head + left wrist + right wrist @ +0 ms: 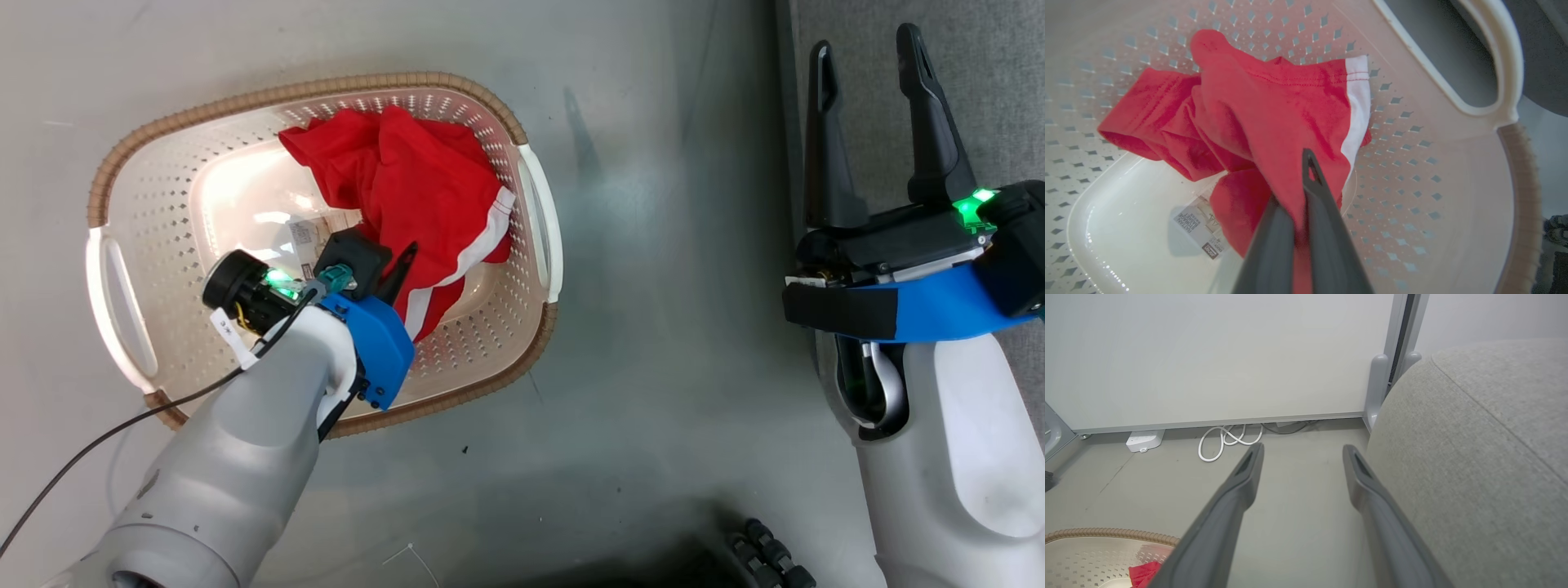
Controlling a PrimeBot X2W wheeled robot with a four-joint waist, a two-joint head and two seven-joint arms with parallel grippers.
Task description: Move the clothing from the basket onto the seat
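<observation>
Nearby, coiled white cable (pixel 1224 441) and power strip (pixel 1144 440) on floor (pixel 1298 490) near seat (pixel 1474 457)

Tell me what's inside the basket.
In the basket lies red clothing, the left gripper shut on it, and a paper label on its floor, partly covered by fabric. Anything beneath the clothing is hidden.

Matt cloth clothing (pixel 1274 110); glossy plastic basket (pixel 1412 196); coarse woven fabric seat (pixel 1474 457).

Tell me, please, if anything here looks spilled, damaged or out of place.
Nothing stands out. The red clothing lies bunched inside the upright basket, pinched by the left hand; nothing has spilled onto the floor.
</observation>
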